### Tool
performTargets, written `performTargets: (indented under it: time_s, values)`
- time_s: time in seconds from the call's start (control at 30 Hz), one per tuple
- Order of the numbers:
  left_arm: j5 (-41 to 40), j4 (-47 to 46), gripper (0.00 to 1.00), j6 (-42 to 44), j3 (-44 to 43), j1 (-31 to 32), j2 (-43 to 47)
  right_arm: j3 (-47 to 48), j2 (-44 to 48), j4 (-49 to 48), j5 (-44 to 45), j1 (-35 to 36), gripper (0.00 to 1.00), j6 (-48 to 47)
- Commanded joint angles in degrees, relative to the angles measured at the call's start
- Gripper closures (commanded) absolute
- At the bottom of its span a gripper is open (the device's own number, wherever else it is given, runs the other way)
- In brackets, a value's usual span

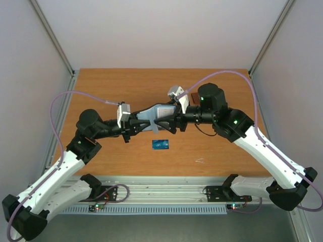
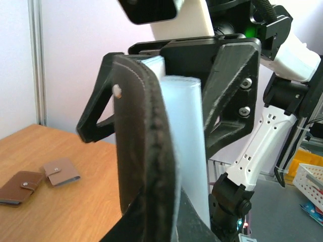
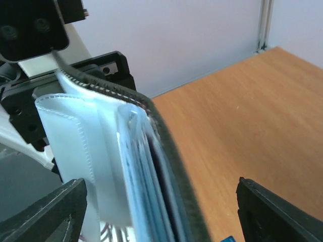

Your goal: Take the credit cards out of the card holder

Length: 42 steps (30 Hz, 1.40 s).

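Top view, table: we see an orange-brown wooden table (image 1: 126, 85) with both arms reaching in to meet over its middle.
Top view, card holder: the small black folding card holder (image 1: 161, 112) with pale blue lining hangs in the air between the two arms, above the table's centre and off the wood.
Top view, blue card: one small thin blue card (image 1: 161, 144) lies flat on the table, just nearer the arm bases than the card holder and touching neither arm.
Top view, grippers: the left gripper (image 1: 144, 125) and the right gripper (image 1: 174, 122) face each other from either side of the card holder.
Left wrist view, left gripper: it is clenched on the lower end of the card holder, which rises upright from between its fingers, with the black stitched cover on the left and the pale lining on the right.
Left wrist view, right gripper: its black fingers (image 2: 229, 96) straddle the upper part of the card holder.
Left wrist view, table: a dark brown wallet (image 2: 20, 186) and a tan-pink wallet (image 2: 60, 172) lie side by side, well apart from the card holder.
Right wrist view, right gripper: it is released, with one finger at each lower corner and the card holder standing between them, clear of the right-hand finger.
Right wrist view, cards: thin card edges (image 3: 144, 186) sit in the lining's slots; we cannot tell how many.
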<state>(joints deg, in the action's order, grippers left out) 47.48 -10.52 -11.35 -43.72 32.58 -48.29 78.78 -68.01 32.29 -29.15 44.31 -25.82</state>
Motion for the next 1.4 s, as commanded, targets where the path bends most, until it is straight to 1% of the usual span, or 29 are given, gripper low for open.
performTargets:
  time_s: [0.0,0.07,0.13,0.33,0.47,0.6,0.8,0.97,1.2,1.37]
  values:
    - [-1.4,-7.5,1.0,-0.8,0.9,-0.1,1.7,0.2,4.0,3.1,-1.7,-1.5,0.14,-2.7]
    - [-1.2,-7.9,1.0,-0.5,1.1,-0.1,1.9,1.1,4.7,6.7,-4.4,-3.0,0.03,-3.8]
    - [-0.9,-8.1,1.0,0.0,1.0,-0.1,2.1,2.2,4.9,10.0,-6.2,-4.7,0.02,-4.5]
    - [1.1,-7.1,1.0,3.5,0.2,-0.2,2.7,6.3,3.9,15.7,-7.7,-7.9,0.02,-6.8]
    - [1.7,-6.4,1.0,4.6,0.0,-0.2,3.1,7.7,4.0,16.1,-4.8,-8.8,0.02,-8.2]
    - [1.6,-5.2,1.0,5.4,-0.2,-0.1,4.0,8.0,5.9,15.5,-5.0,-9.1,0.02,-9.4]
    - [1.9,-5.4,1.0,6.0,-0.2,-0.1,4.1,7.8,6.4,17.1,-2.6,-10.0,0.04,-10.1]
    - [1.9,-5.5,1.0,6.1,0.0,-0.1,4.1,8.0,5.3,16.9,-2.8,-10.0,0.08,-9.2]
    - [1.6,-5.4,1.0,6.1,0.2,-0.1,4.5,8.3,5.7,19.3,-3.6,-10.6,0.08,-11.6]
    - [1.7,-5.6,1.0,6.1,0.2,-0.1,4.3,10.2,3.7,22.2,-4.8,-10.6,0.09,-11.7]
